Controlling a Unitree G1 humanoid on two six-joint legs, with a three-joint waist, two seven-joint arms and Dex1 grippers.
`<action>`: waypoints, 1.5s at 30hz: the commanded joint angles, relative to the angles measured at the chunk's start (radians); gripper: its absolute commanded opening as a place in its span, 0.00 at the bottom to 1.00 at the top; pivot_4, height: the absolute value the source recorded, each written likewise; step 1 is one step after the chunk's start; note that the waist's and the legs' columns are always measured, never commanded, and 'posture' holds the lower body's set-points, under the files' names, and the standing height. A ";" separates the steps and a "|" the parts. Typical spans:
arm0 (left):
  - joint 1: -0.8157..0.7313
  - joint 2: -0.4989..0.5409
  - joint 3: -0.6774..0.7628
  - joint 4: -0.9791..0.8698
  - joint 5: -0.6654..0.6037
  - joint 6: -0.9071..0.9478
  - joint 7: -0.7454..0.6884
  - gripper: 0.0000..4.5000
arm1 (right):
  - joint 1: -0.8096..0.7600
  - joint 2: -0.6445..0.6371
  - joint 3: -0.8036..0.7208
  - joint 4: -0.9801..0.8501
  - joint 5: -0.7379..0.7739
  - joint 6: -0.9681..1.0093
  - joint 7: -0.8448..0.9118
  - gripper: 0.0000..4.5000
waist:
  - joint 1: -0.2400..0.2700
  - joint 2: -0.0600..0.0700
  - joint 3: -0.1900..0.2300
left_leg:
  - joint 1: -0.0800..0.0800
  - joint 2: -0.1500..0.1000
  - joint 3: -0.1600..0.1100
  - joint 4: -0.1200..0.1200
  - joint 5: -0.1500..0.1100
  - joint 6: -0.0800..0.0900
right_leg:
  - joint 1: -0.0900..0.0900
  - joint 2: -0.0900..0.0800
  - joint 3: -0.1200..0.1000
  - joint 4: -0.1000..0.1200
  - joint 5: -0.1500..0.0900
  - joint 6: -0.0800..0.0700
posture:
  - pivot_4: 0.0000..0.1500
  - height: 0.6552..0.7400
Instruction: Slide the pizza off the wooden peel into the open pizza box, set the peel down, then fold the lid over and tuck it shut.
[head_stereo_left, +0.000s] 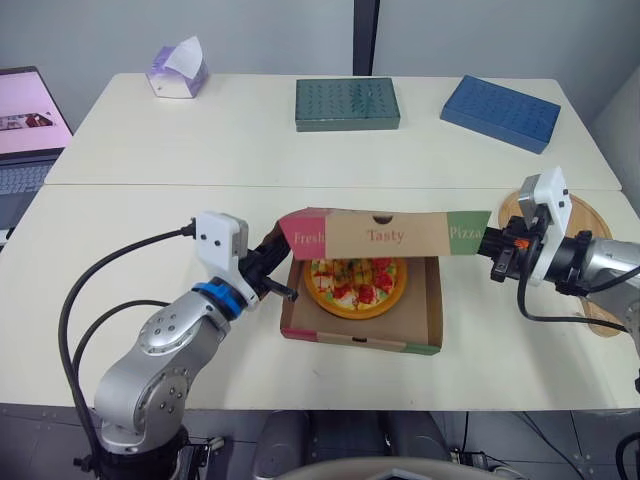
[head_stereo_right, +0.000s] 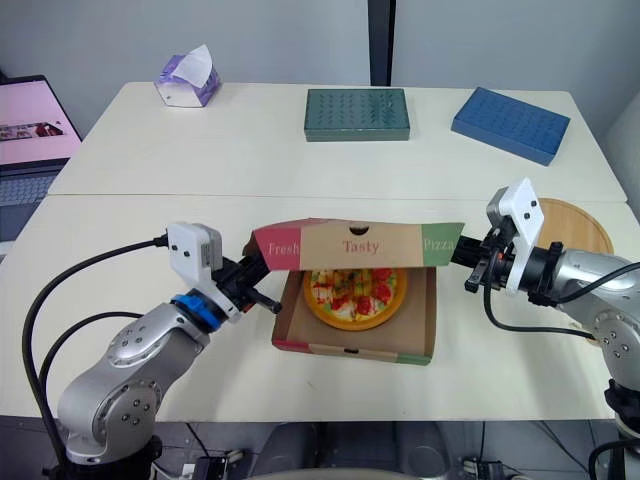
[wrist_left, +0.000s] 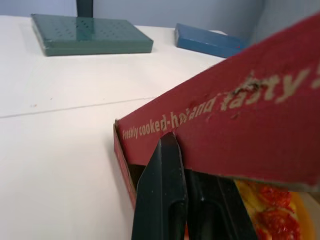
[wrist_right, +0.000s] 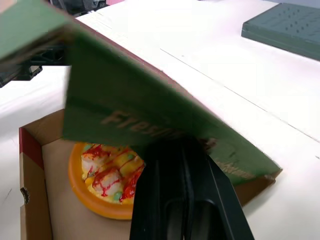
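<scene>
1. The pizza (head_stereo_left: 355, 285) lies flat inside the open pizza box (head_stereo_left: 360, 338) at the middle of the white tabletop (head_stereo_left: 150, 300), so the slide off the peel is done
2. The wooden peel (head_stereo_right: 575, 222) rests on the tabletop at the robot's right, partly hidden behind the right arm and apart from the box; that step also looks finished
3. The lid (head_stereo_left: 385, 235) hangs part-way over, with its printed front panel facing the head camera and held above the rear of the box, and the pizza shows beneath its lower edge
4. The left end effector (head_stereo_left: 278, 265) is drawn narrow and pinches the lid's red left end, one finger in front of the flap and one behind it
5. The right end effector (head_stereo_left: 487, 243) is at the green right end with its fingers close together; their tips are hidden under the flap, so its hold on the lid is a judgement
6. What is left is the close: lowering the lid the rest of the way and tucking its front flap inside the box's front wall
7. A green box (head_stereo_left: 347, 103), a blue box (head_stereo_left: 500, 112) and a tissue box (head_stereo_left: 178, 70) sit far back, well apart from the work
</scene>
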 joint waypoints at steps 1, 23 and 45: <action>0.045 0.021 -0.002 -0.025 0.027 -0.057 -0.026 0.01 | 0.031 -0.008 -0.030 -0.054 -0.004 -0.017 -0.012 0.00 | -0.001 0.000 0.000 | 0.000 0.000 0.000 0.000 0.000 0.000 | 0.000 0.000 0.000 0.000 0.000 0.000 | 1.00 1.00; 0.243 0.276 0.174 0.052 -0.145 -0.114 -0.427 0.64 | 0.148 0.011 -0.041 -0.099 -0.040 -0.061 -0.047 0.00 | -0.003 0.000 0.000 | 0.000 0.000 0.000 -0.001 0.000 0.000 | 0.000 0.000 0.000 -0.001 0.000 0.000 | 1.00 1.00; -0.727 0.498 -0.199 0.602 -0.139 -0.013 -0.942 0.00 | 0.171 0.011 -0.031 -0.123 -0.048 -0.076 -0.068 0.00 | -0.008 0.001 0.001 | -0.001 0.000 0.000 -0.001 0.000 0.000 | -0.001 0.000 -0.001 -0.001 0.000 0.000 | 1.00 1.00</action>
